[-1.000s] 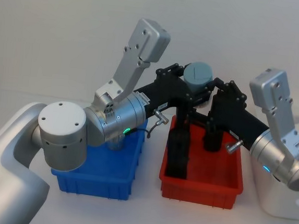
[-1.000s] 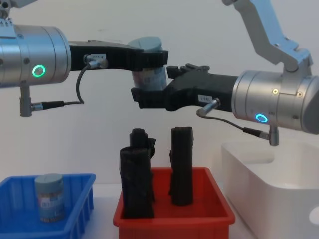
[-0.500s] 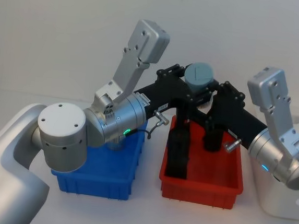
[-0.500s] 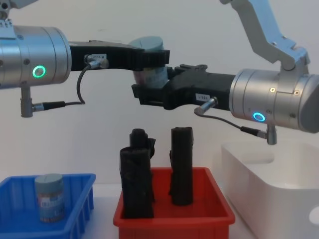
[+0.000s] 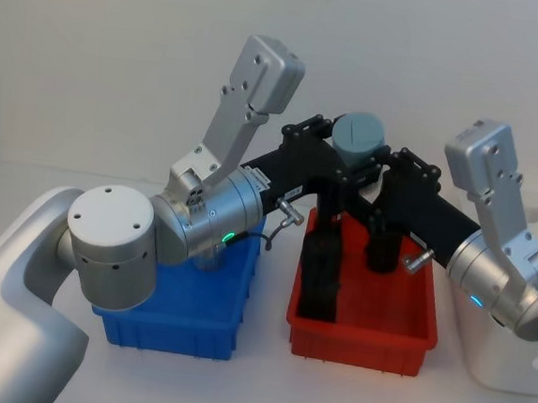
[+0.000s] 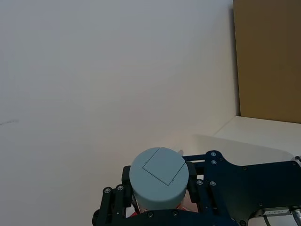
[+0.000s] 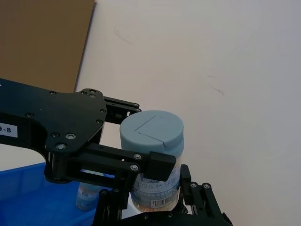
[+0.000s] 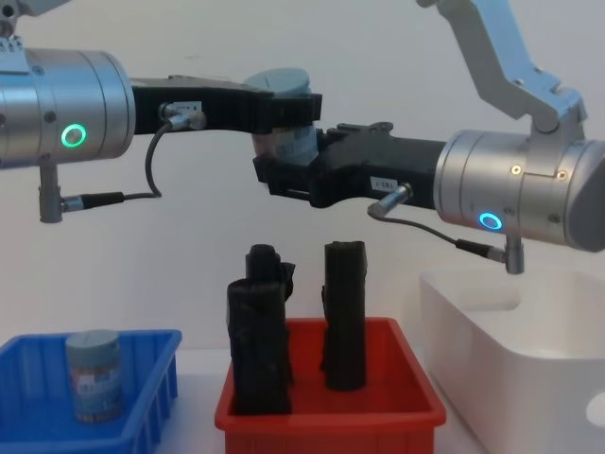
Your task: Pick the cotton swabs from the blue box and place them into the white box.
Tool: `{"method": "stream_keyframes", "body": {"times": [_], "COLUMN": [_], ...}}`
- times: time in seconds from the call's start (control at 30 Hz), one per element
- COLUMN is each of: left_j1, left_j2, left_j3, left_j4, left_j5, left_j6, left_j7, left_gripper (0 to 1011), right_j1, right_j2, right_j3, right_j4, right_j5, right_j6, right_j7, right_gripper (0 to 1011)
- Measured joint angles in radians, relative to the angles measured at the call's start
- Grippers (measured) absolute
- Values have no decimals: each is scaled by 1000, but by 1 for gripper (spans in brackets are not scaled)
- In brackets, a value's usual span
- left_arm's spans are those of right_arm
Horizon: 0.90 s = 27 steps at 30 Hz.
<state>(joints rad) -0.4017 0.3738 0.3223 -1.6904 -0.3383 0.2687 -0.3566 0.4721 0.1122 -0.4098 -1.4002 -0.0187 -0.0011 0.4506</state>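
Blue box (image 8: pixel 142 378): on the counter (image 5: pixel 253 389), farthest to the robot's left of three bins in a row.
Tub in blue box (image 8: pixel 95 374): upright inside it.
Red bin (image 8: pixel 416 402): middle of the row, just beside the blue box.
Black rolls (image 8: pixel 260 345): three, upright in the red bin, two at the left one behind the other and one at the right.
White box (image 8: pixel 529 331): right end of the row, beside the red bin.
Raised tub (image 8: pixel 286 118): upright in the air above the red bin's far edge.
Left gripper (image 8: pixel 284 109): reaching in from the left, jaws around the raised tub near its lid.
Right gripper (image 8: pixel 298 175): reaching in from the right, jaws about the raised tub's lower part, beneath the left gripper.
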Motion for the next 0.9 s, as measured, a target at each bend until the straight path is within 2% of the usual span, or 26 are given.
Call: {"method": "stream_keyframes", "body": {"times": [0.17, 0.2, 0.37, 0.4, 0.53, 0.9], "left_j1": [0, 0, 0, 0, 0, 0], "left_j2": [0, 0, 0, 0, 0, 0], "left_j3": [0, 1, 1, 1, 1, 0], "left_j4": [0, 0, 0, 0, 0, 0], "left_j5": [-1, -1, -1, -1, -1, -1], "left_j6": [-1, -1, -1, -1, -1, -1], "left_j7": [-1, -2, -2, -2, -2, -2], "left_gripper": [708, 769, 886, 940, 1003, 1003], "right_j1": [0, 0, 1, 1, -3, -30], "right_j2": [-1, -1, 0, 0, 5, 33], "right_j3": [-1, -1, -1, -1, 4, 33], "right_j4": [0, 0, 0, 0, -2, -19], "right_j5": [0, 0, 0, 1, 8, 49], "right_j6": [0, 0, 0, 0, 3, 26], "right_j7": [1, 1, 1, -1, -15, -103], "right_gripper": [626, 626, 626, 626, 626, 626]}}
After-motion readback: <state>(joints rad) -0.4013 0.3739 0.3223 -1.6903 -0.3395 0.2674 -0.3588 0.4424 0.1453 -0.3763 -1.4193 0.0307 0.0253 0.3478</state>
